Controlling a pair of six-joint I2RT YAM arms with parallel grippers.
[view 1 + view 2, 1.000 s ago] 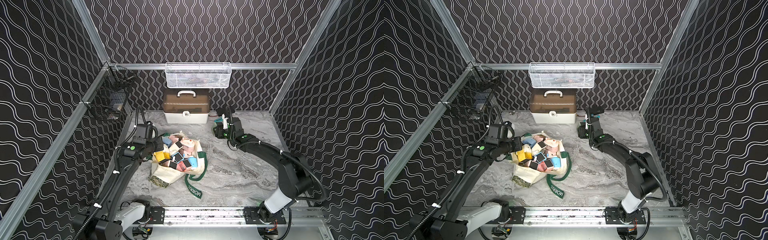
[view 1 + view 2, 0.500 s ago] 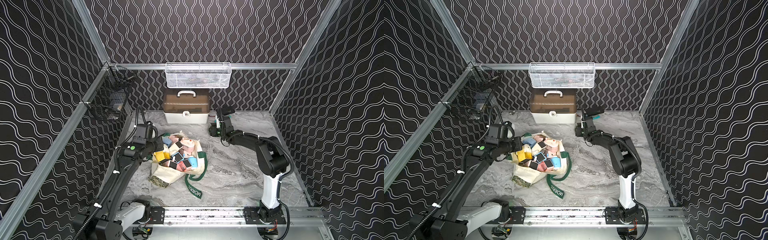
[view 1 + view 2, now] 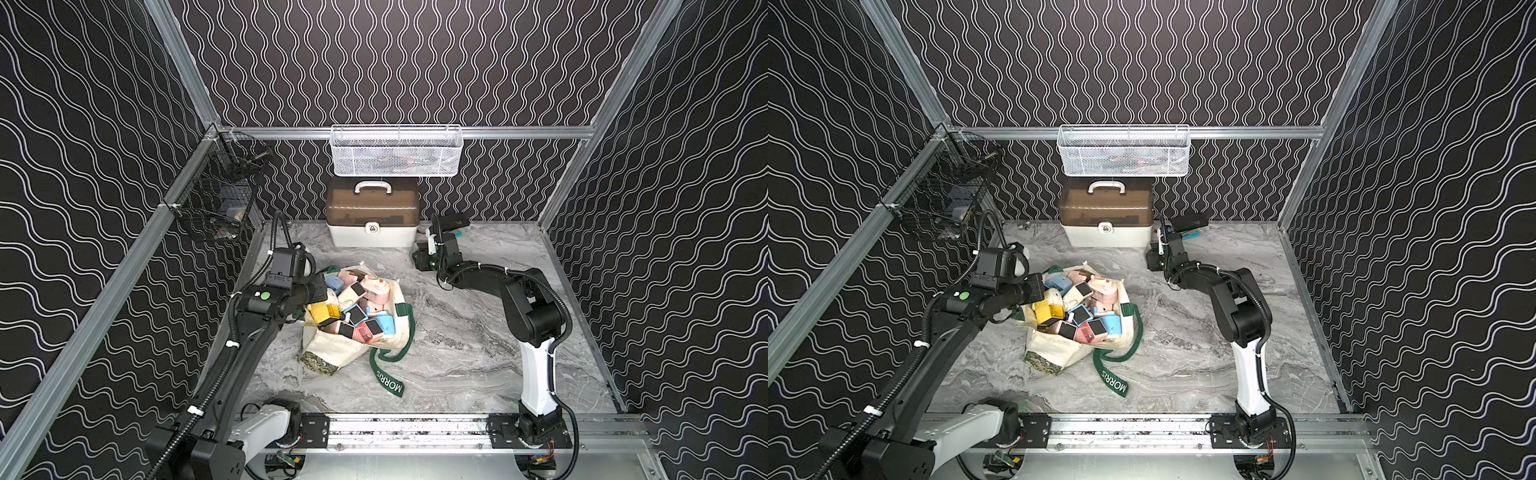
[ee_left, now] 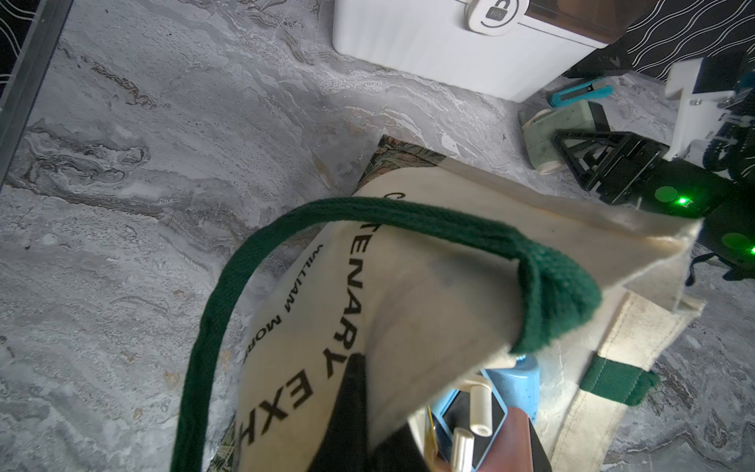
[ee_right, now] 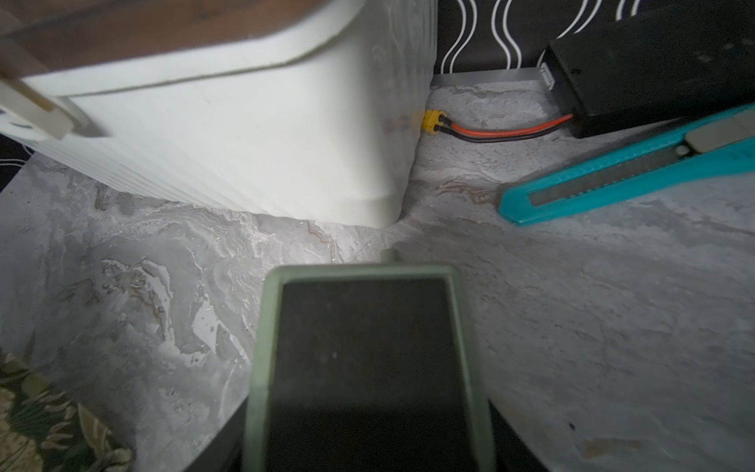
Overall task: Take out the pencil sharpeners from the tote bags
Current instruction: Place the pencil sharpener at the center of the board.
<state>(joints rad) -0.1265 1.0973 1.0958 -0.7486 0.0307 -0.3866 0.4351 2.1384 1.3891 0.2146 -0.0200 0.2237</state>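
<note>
On table (image 3: 457,332) centre, in both top views, tote bag (image 3: 332,349) (image 3: 1059,351) is seen slumped open w/ pencil sharpeners (image 3: 357,311) heaped in its mouth; left gripper (image 3: 320,297) is set at bag's rim, right gripper (image 3: 420,259) nr white case (image 3: 372,235). Left wrist: tote bag (image 4: 429,286) cloth is pinched by left gripper's closed jaws. Right wrist: pale green sharpener (image 5: 367,367) is clamped betw. right gripper's jaws, outside bag, beside case and nr teal cutter (image 5: 633,171).

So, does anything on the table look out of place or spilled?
Yes. The bag lies slumped on its side, sharpeners heaped at its mouth. A teal knife lies loose beside the case, near a black box with a loose red-black lead; neither belongs to the task.
</note>
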